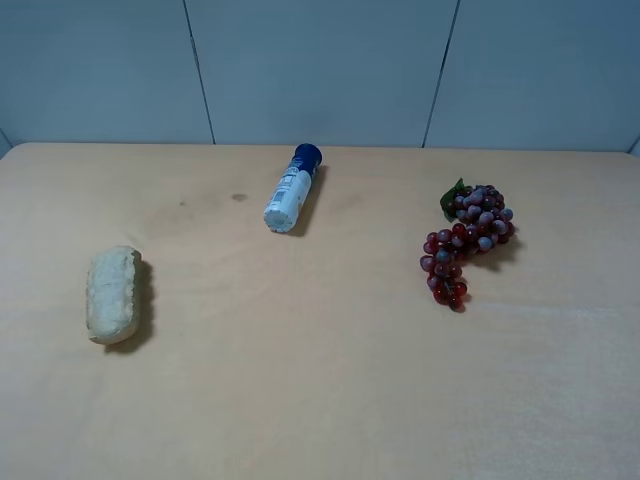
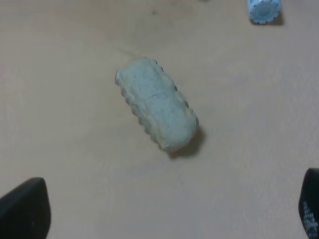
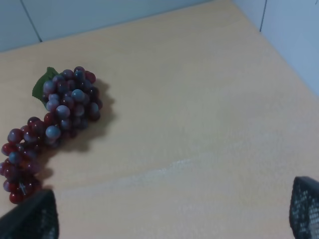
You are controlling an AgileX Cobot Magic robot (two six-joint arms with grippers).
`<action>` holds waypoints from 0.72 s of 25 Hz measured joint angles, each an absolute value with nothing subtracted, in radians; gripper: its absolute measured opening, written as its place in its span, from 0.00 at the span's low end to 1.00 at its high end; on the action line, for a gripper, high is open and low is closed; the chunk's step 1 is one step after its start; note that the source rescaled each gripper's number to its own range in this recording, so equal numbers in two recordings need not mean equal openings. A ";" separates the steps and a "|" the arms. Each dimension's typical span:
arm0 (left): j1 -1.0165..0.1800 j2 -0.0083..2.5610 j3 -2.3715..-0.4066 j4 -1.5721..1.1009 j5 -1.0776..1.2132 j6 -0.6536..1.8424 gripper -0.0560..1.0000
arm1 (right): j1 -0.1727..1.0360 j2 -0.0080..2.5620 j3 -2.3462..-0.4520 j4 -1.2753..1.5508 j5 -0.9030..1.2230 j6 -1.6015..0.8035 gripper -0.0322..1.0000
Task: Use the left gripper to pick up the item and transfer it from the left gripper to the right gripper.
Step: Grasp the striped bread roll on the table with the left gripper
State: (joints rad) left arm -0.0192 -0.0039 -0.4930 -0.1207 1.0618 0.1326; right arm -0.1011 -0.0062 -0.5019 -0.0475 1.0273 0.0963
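Note:
The pale beige bumpy bread loaf (image 1: 113,293) lies flat on the wooden table at the left. It also shows in the left wrist view (image 2: 157,103), lying apart from the gripper. My left gripper (image 2: 164,211) is open and empty, with only its two black fingertips (image 2: 25,209) showing, spread wide. My right gripper (image 3: 174,214) is open and empty too, its fingertips (image 3: 305,206) wide apart, high above the table. Neither arm shows in the exterior high view.
A white bottle with a blue cap (image 1: 292,189) lies at the back middle; its end shows in the left wrist view (image 2: 264,9). A red-purple grape bunch (image 1: 462,240) lies at the right, also in the right wrist view (image 3: 52,122). The table's far edge meets a grey wall (image 1: 320,70).

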 joint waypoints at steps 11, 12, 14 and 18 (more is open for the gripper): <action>-0.019 0.199 -0.634 -0.115 1.091 0.082 1.00 | -0.101 -0.006 -0.502 -0.048 1.027 0.096 1.00; -0.019 0.238 -0.649 -0.110 1.092 0.067 1.00 | -0.101 -0.006 -0.502 -0.048 1.027 0.096 1.00; -0.019 0.315 -0.672 -0.100 1.092 0.042 1.00 | -0.101 -0.006 -0.502 -0.048 1.027 0.096 1.00; -0.019 0.477 -0.697 -0.097 1.097 0.032 1.00 | -0.101 -0.006 -0.502 -0.048 1.027 0.096 1.00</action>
State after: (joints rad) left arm -0.0192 0.4768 -0.6969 -0.0975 1.0974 0.0315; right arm -0.1011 -0.0062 -0.5019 -0.0475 1.0273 0.0963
